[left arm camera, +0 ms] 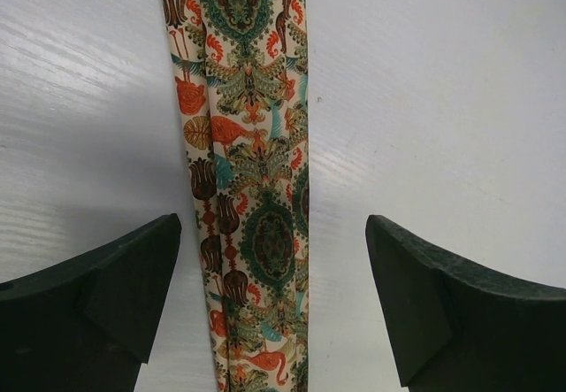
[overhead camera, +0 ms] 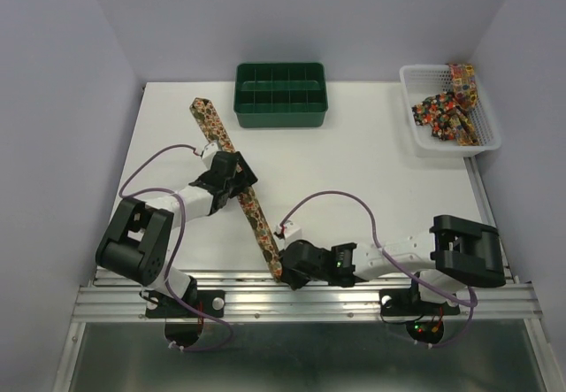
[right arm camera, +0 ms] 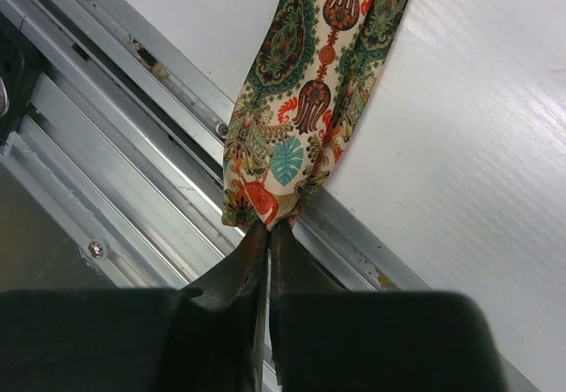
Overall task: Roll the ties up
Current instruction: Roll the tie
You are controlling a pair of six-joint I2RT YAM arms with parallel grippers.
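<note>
The tie [overhead camera: 256, 219] lies slanted across the left middle of the top view, the right gripper [right arm camera: 268, 230] pinches its bottom tip, likely to start rolling, and the left gripper [left arm camera: 274, 250] hangs spread wide over it, maybe to steady it.

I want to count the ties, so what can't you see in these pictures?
- Top view: the heaped ties in the basket are too small to count.
- Top view: the left gripper covers the long tie's middle.
- Right wrist view: the shut right gripper hides that tie's tip.
- Left wrist view: picture edges cut off its ends.
</note>
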